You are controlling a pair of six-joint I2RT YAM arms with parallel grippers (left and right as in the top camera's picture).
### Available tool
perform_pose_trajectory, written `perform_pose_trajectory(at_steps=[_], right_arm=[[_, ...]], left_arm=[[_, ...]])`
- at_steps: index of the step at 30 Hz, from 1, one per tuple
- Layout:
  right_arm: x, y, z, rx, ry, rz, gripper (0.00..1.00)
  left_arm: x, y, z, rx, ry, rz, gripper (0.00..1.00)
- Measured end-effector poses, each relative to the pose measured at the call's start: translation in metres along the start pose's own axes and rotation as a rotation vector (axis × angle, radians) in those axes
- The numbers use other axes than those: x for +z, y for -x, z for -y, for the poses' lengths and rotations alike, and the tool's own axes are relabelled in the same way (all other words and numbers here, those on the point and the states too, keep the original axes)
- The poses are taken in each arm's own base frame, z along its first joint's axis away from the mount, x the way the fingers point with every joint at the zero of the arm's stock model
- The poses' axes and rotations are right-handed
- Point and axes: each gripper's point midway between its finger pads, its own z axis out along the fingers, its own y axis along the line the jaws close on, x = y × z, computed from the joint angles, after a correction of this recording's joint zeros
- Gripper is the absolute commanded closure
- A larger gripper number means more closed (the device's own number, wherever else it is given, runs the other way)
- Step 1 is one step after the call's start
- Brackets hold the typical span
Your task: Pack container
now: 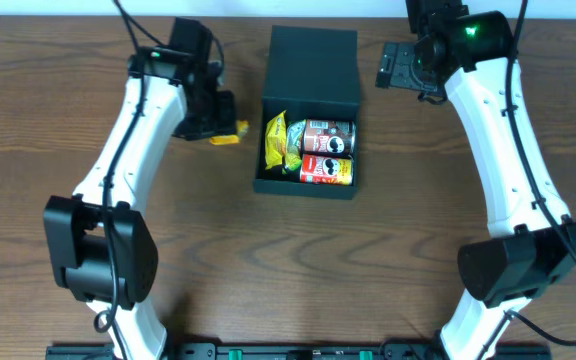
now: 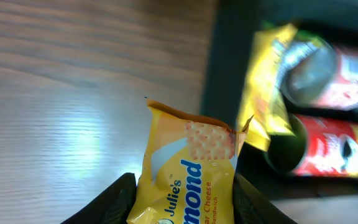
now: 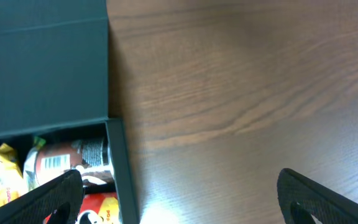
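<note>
The dark teal container lies open at the table's top middle, its flap lid folded back. Inside are a yellow packet, a brown snack can and a red snack can. My left gripper is shut on a yellow Julie's cheese sandwich packet, just left of the container. My right gripper is open and empty over bare table right of the container.
The brown wooden table stretches in front of the container. Both arm bases stand at the near edge, left and right.
</note>
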Motion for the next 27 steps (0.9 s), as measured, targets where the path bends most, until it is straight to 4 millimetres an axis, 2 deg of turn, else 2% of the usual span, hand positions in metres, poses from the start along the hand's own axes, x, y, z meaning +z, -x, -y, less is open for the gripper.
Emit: perform_pose_trajectory(at_steps=[10, 16, 20, 27], right_arm=[[0.0, 0.009, -0.004, 0.001, 0.015, 0.034, 0.01], [-0.001, 0.015, -0.006, 0.001, 0.026, 0.06, 0.01], [-0.001, 0.018, -0.008, 0.0, 0.03, 0.071, 0.01], [0.0, 0.018, -0.006, 0.0, 0.029, 0.072, 0.01]], left_arm=[[0.004, -0.036, 0.052, 0.068, -0.134, -0.122, 0.54], [0.0, -0.05, 0.062, 0.063, -0.196, -0.184, 0.43], [-0.004, -0.058, 0.072, 0.091, -0.264, -0.216, 0.45], [-0.007, -0.058, 0.082, 0.136, -0.329, -0.215, 0.44]])
